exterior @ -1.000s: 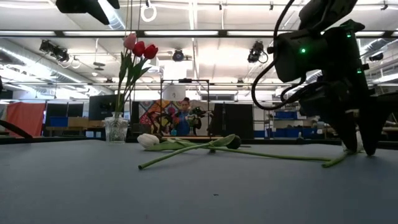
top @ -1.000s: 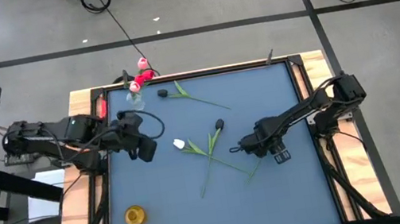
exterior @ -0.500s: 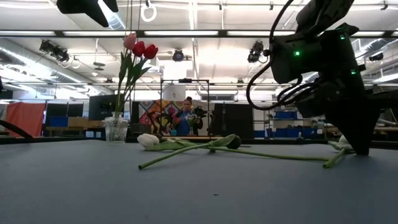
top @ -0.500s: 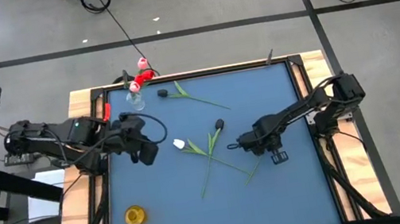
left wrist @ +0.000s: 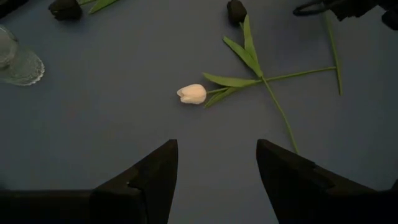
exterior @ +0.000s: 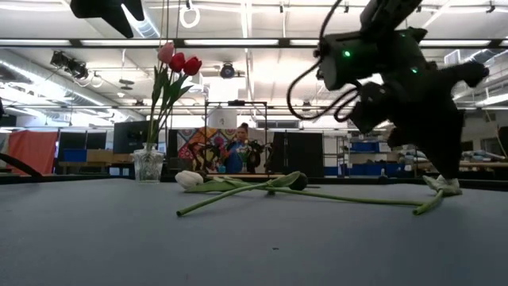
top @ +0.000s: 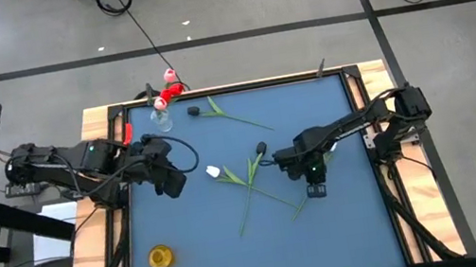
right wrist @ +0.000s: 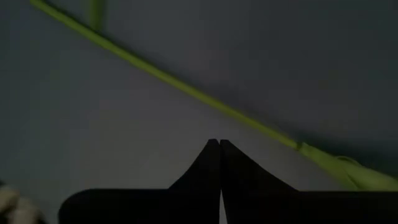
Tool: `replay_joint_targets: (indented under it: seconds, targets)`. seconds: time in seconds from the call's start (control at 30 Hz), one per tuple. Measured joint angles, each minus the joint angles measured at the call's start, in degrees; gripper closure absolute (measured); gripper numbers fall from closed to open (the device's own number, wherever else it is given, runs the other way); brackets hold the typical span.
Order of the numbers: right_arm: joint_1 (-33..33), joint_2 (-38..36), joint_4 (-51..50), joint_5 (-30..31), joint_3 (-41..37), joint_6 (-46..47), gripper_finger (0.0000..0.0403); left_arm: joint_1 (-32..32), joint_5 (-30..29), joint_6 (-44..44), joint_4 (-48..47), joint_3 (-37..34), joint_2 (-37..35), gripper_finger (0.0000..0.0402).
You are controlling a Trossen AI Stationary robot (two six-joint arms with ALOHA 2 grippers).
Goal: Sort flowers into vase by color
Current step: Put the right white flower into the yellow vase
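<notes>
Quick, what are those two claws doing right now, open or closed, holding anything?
Left gripper: open, holding nothing.
Right gripper: shut, empty; the green stem lies beyond its tips.

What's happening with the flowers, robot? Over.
Right gripper shut, green stem just ahead, not gripped. Left gripper open, facing white tulip. Nothing blocking.

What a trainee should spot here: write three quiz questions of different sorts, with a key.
1. True or false: the right gripper is clamped on the green stem.
2. Which colours stand in the glass vase? A) red and pink B) white and dark C) white only
3. What colour is the tulip head lying ahead of the open left gripper?

Key
1. False: it is shut, with the stem lying beyond its tips.
2. A
3. White
</notes>
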Motion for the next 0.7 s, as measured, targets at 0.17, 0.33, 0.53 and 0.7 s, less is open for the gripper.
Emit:
replay_joint_targets:
  seconds: [0.17, 0.33, 0.53, 0.7]
  targets:
    - [-1.59, -0.06, 0.22, -4.41, 4.33, 2.78, 0.0397, -0.12, 0.0, 1.46, 0.0, 0.0, 0.0, 0.0178]
    - [-2.82, -0.09, 1.45, -8.94, 9.51, 4.49, 0.0397, -1.76, 0.07, 3.05, 0.04, 0.0, 0.0, 0.0193]
    - [-4.47, -0.15, 4.49, -13.11, 14.4, 7.23, 0.0397, -3.48, 0.11, 3.01, 0.04, 0.0, 0.0, 0.0217]
    - [-6.09, -0.17, 9.23, -17.8, 15.26, 13.03, 0.0397, -3.89, 0.13, 2.76, 0.04, 0.0, 0.0, 0.0221]
